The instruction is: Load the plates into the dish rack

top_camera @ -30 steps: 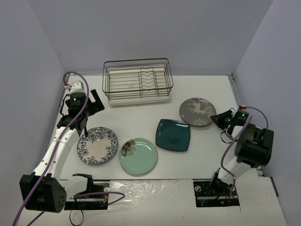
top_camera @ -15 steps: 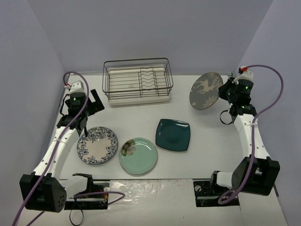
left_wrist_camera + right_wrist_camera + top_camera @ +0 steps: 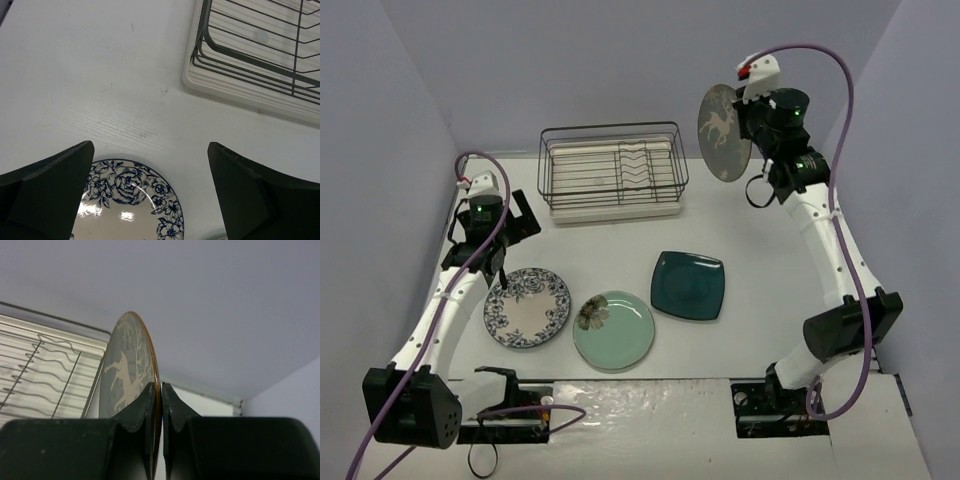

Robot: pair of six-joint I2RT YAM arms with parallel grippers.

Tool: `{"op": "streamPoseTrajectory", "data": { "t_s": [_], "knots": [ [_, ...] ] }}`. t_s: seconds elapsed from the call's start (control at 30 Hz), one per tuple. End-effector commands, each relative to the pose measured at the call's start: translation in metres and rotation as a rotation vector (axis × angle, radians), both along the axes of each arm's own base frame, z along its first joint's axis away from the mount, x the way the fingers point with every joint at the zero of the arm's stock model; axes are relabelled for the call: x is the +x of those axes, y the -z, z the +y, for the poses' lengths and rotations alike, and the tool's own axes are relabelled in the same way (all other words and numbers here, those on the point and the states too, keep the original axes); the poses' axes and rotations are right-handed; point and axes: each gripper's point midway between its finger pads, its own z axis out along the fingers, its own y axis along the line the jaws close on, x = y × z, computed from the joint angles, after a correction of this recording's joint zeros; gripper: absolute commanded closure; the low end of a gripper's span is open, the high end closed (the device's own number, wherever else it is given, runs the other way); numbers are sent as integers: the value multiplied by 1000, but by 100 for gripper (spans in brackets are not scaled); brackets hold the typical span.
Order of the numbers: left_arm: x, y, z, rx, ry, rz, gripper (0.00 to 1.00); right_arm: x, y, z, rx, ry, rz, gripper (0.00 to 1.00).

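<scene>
My right gripper (image 3: 748,125) is shut on the rim of the grey deer plate (image 3: 722,132) and holds it upright, high in the air to the right of the dish rack (image 3: 612,172); the plate shows edge-on in the right wrist view (image 3: 131,365). The dark teal square plate (image 3: 688,286), the mint-green flower plate (image 3: 613,331) and the white plate with blue floral rim (image 3: 527,308) lie flat on the table. My left gripper (image 3: 505,250) is open and empty, high above the table beyond the floral plate's (image 3: 131,200) far edge.
The rack's tray corner (image 3: 250,95) shows in the left wrist view, up and right. Grey walls close in the table on the left, back and right. The right arm (image 3: 830,250) arcs high along the right wall.
My right arm has lifted the deer plate off the table, turned it upright and carried it up and left toward the rack's right end. The left arm has not moved.
</scene>
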Motion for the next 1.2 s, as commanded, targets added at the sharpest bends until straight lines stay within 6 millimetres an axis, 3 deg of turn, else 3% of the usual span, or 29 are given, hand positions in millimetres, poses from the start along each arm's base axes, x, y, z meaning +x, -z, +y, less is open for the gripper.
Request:
{"op": "streamPoseTrajectory", "data": {
  "t_s": [0.0, 0.2, 0.27, 0.33, 0.47, 0.57, 0.67, 0.9, 1.17],
  "knots": [
    [9, -35, 8, 24, -23, -83, 3, 23, -98, 44, -217, -96, -319, 100],
    [11, -31, 8, 29, -24, -60, 3, 60, -107, 98, -372, -217, -388, 100],
    [13, -30, 8, 29, -24, -56, 3, 75, -94, 111, -398, -245, -384, 100],
    [15, -28, 8, 33, -26, -45, 3, 80, -104, 124, -411, -284, -444, 100],
    [19, -22, 10, 46, -32, -13, 3, 98, -95, 145, -480, -349, -534, 100],
    [21, -17, 10, 49, -30, 2, 3, 103, -91, 159, -535, -412, -589, 100],
    [22, -14, 12, 58, -38, 16, 3, 108, -68, 183, -604, -538, -615, 100],
    [25, -9, 13, 74, -37, 34, 3, 119, -34, 211, -729, -642, -681, 100],
    [30, -2, 16, 88, -48, 63, 3, 102, -38, 236, -723, -745, -762, 100]
  ]
}}
